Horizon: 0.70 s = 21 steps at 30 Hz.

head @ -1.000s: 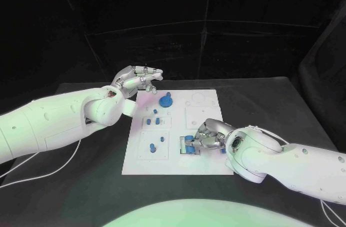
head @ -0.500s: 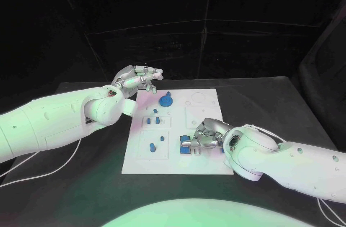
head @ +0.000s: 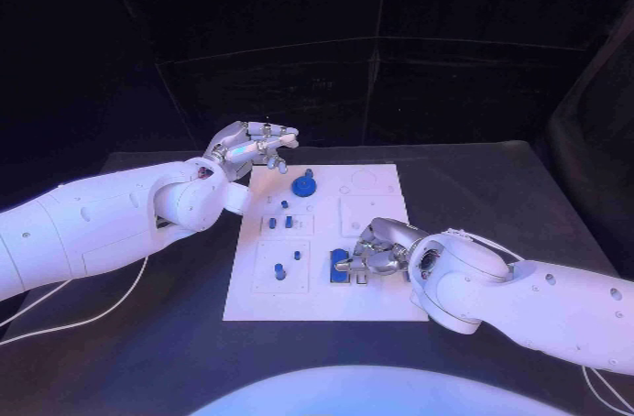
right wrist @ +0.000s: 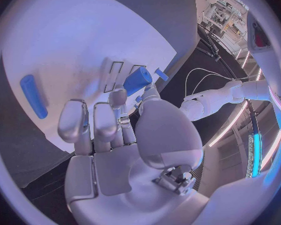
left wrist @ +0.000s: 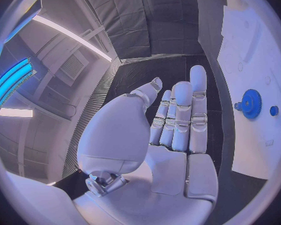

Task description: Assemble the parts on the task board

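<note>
Head view: white rectangular task board (head: 377, 299) lies mid black table (head: 502, 182). Right silver hand (head: 374, 254) sits low over the board's near-right part, fingers closed round a short blue cylinder part (head: 340, 257) beside a small framed slot. Left silver hand (head: 248, 145) is raised off the board's far-left corner, fingers loosely curled, apart, nothing in them. On the board: blue gear-shaped part w/ a knob (head: 304, 186) at the far end, small blue pegs (head: 278, 222) mid-left, another blue peg (head: 280, 270) nearer on the left side.

Left wrist view: left hand (left wrist: 172, 130) w/ palm flat, fingers straight and side by side, thumb apart, holding nothing. White board (left wrist: 256, 75) lies alongside; blue gear part (left wrist: 249, 104) stands on it, small round blue part (left wrist: 274, 110) just beside.

Right wrist view: right hand (right wrist: 118, 135) over the board (right wrist: 72, 45); thumb and a finger pinch the blue cylinder (right wrist: 137, 80) next to two dark-outlined slots. Long blue peg (right wrist: 33, 96) lies flat on the board, well apart from the hand.
</note>
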Tool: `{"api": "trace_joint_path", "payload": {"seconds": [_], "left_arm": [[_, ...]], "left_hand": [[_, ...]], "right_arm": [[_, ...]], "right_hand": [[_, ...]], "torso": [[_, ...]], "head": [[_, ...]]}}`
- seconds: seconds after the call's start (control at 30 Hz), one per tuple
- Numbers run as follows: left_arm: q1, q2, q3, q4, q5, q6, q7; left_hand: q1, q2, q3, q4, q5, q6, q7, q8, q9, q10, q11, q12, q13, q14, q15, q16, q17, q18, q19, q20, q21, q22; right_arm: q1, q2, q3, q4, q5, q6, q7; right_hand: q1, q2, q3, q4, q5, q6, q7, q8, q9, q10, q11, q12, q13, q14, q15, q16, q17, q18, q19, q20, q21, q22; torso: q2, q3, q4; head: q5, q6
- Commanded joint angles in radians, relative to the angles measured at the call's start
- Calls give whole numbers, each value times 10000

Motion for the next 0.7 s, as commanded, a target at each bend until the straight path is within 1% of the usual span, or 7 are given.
{"api": "trace_joint_path", "payload": {"seconds": [0.03,0.17,0.43,0.5,0.6,0.7], "left_arm": [[14,18,8,3,28,120,23],[14,18,8,0,28,117,20],[14,3,8,3,28,115,17],[14,-2,8,6,28,118,16],[14,-14,8,11,28,121,15],[14,-35,8,23,28,117,14]], "left_hand": [[81,-3,-21,-16,-8,-81,4,61,-3,-70,12,34,11,-66,5,-18,-12,134,-8,48,-41,-15],[81,-3,-21,-16,-8,-81,4,61,-3,-70,12,34,11,-66,5,-18,-12,134,-8,48,-41,-15],[81,-3,-21,-16,-8,-81,4,61,-3,-70,12,34,11,-66,5,-18,-12,134,-8,48,-41,-15],[81,-3,-21,-16,-8,-81,4,61,-3,-70,12,34,11,-66,5,-18,-12,134,-8,48,-41,-15],[98,-1,-34,-29,-9,-101,9,73,-3,-101,17,58,14,-77,7,-9,-27,134,-7,50,-48,-22],[105,0,-39,-34,-9,-108,10,78,-3,-112,19,66,15,-81,7,-6,-32,135,-7,51,-51,-24]], "right_arm": [[13,13,0,21,-494,241,53],[13,16,0,18,-728,312,29],[13,-14,0,22,-1012,197,34],[13,-66,0,59,-1024,35,128],[12,-219,0,153,-893,-279,438],[12,-589,0,367,-510,-747,962]], "right_hand": [[550,37,66,-308,205,72,-44,101,66,106,-8,90,97,185,-65,-1,6,-59,26,-19,-15,44],[885,13,42,-529,235,71,-49,151,117,146,-20,147,166,182,-76,-12,-8,-69,47,-35,-2,78],[849,-24,-70,-520,209,80,-49,188,150,189,-18,209,230,184,-75,-12,-5,-77,67,-38,14,111],[782,-13,-130,-472,215,75,-51,201,165,192,-18,194,223,183,-75,-14,-7,-78,68,-38,14,113],[627,45,-250,-328,420,-7,-39,185,178,166,-7,126,185,179,-68,-30,-32,-74,54,-34,0,93],[577,99,-340,-213,691,-282,34,42,136,73,46,-33,81,167,-35,-63,-81,-63,13,-16,-36,37]], "torso": [[1,-5,13],[6,-7,17],[5,-5,4],[5,-5,4],[2,1,1],[4,3,-5]], "head": [[-23,9],[-22,4],[-6,3],[-6,3],[7,10],[20,12]]}}
